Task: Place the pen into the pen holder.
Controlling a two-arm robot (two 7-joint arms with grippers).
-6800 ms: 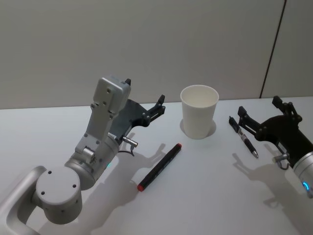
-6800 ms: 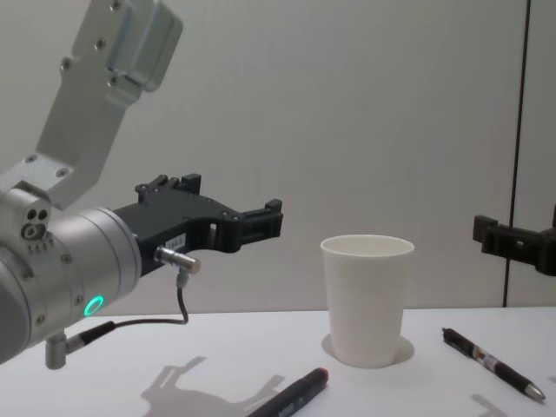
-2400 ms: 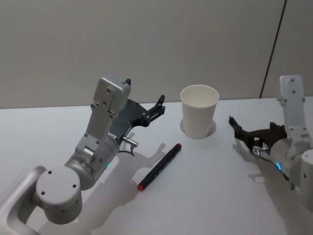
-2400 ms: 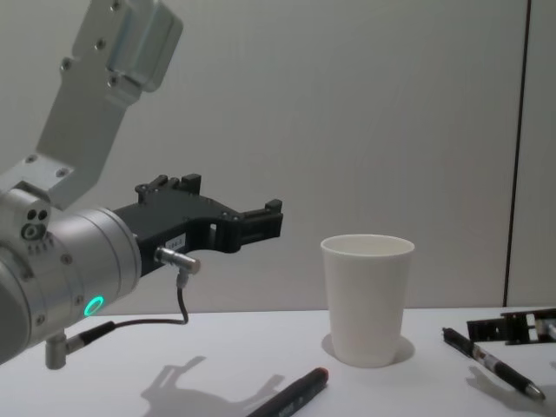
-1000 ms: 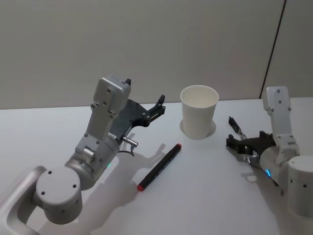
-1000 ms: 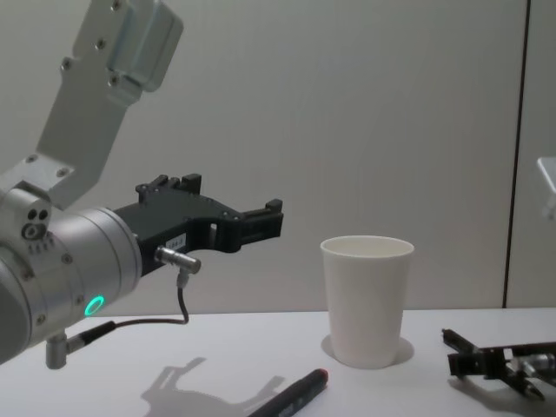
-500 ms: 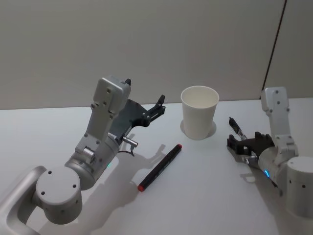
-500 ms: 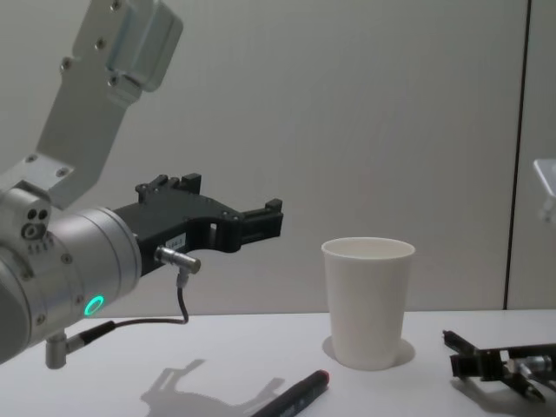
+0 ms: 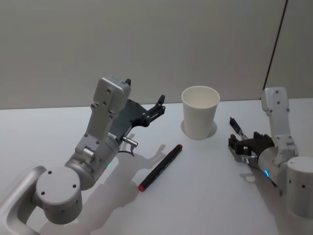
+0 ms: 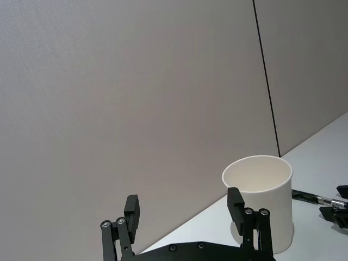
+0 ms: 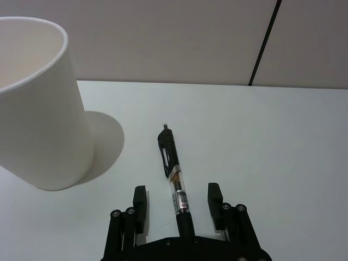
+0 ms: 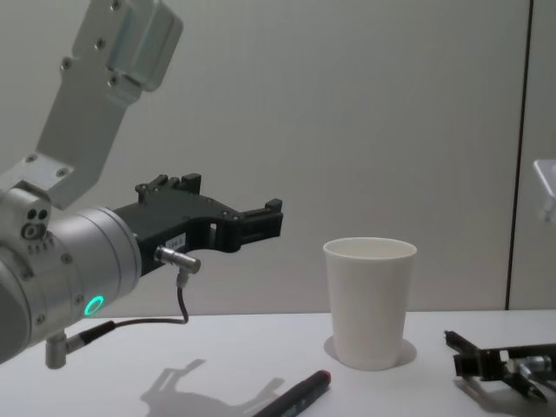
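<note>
Jaws of the right gripper [image 11: 177,190] stand open in the right wrist view, 1 finger on each side of the pen [image 11: 173,171] with a gap left on both sides, so nothing is gripped. The pen lies flat on the white table [image 11: 283,141]. It has a black barrel with a clip at the far end and a clear middle section with a printed band. Near it, but apart from it, the pen holder [image 11: 38,109] stands upright: a plain white paper cup, tapered, with a rolled rim.

From the left wrist view, the left gripper [image 10: 184,200] hangs in the air with its 2 fingers wide apart and empty. The cup stands beyond them on the table, and the pen's end shows just past the cup.

Seen from the head view, the right gripper sits low at the table to the right of the cup, and the pen's far end pokes out beyond its fingers toward the wall. A black marker [image 9: 160,168] with a red end lies diagonally in front of the cup, between the 2 arms.

At chest level, the left gripper is raised to the left of the cup, level with its rim or a little higher. The right gripper is down at the tabletop by the right edge.
</note>
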